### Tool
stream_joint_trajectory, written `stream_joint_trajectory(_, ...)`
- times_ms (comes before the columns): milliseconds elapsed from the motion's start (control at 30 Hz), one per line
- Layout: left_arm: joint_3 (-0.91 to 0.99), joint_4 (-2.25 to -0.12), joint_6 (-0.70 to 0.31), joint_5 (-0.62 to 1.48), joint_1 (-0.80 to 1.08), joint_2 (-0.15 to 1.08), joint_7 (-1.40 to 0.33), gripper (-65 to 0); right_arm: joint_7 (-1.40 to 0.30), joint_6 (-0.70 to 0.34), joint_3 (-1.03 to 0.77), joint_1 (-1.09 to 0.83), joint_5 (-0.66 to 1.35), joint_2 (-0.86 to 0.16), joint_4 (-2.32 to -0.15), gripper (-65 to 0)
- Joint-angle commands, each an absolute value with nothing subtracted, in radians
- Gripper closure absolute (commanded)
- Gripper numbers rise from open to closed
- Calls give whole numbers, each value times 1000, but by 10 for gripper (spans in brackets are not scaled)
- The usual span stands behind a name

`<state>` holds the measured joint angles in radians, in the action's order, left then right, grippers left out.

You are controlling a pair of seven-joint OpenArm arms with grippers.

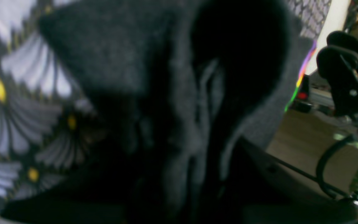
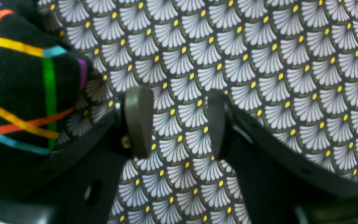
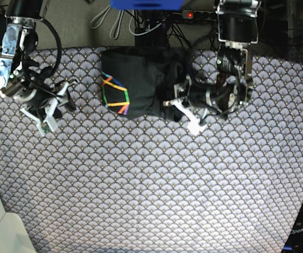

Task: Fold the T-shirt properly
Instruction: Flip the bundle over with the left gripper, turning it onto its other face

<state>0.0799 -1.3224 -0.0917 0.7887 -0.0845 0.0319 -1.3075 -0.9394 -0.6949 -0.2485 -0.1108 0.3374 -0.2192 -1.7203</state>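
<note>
Your left claw grips the dark charcoal soft-fabric T-shirt.
Your right claw hangs open over the fan-patterned surface, left of the shirt.

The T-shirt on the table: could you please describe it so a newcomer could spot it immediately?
Start from the fan-patterned grey tablecloth covering the table, then look to its far edge, near the middle. The bunched dark charcoal fabric T-shirt lies there, the only garment, marked by rainbow-coloured line print.
</note>
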Motion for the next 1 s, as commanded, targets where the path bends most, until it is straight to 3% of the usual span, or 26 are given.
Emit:
stream_joint_trajectory(0,58,-1339,-90,812,-130,35,-1296,-3,-921,-698,-254,-97,349,-232,-1736,-296)
stream_joint_trajectory(233,-139,-1330,-90,573,-259,25,-1294,-3,-921,-698,-262,-107,348,-246,-1736,-296)
stream_joint_trajectory(567,-438,-1326,-88,248,-404,-59,-1291,-3,-921,-698,-487,-107,348,-272,-1735,-296)
stream_joint_trajectory(967,-840,-1156,-88,-274,-426,-157,-1032,-3,-923,-698,-734,-142,348,-272,-1733,-296)
